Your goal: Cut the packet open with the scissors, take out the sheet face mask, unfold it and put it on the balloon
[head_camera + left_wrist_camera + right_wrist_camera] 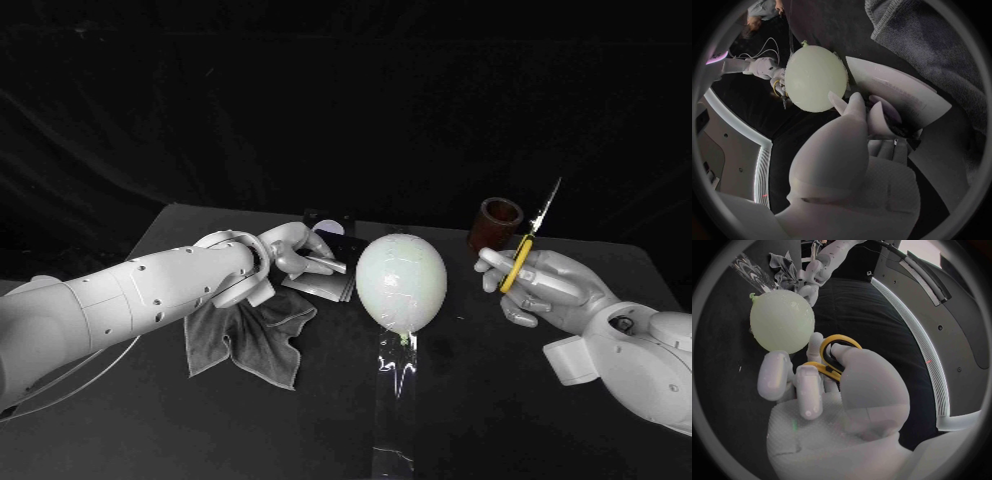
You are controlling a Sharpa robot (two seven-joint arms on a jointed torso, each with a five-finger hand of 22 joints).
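Observation:
The pale balloon [401, 280] lies mid-table, its knot toward me; it also shows as balloon [814, 77] and balloon [782, 320]. Just left of it my left hand [296, 255] is closing on the silvery packet [326, 286] but does not grip it yet. On the balloon's right my right hand [545, 288] holds the yellow-handled scissors [519, 262] off the table, blades pointing up and away. Fingers pass through the yellow handles [839, 347] of the right hand [836, 395].
A dark crumpled cloth [253, 335] lies under my left forearm. A brown cup [498, 222] stands behind the scissors. A clear plastic strip [392, 400] runs from the balloon's knot toward the front edge. A small dark object [325, 222] sits behind the left hand.

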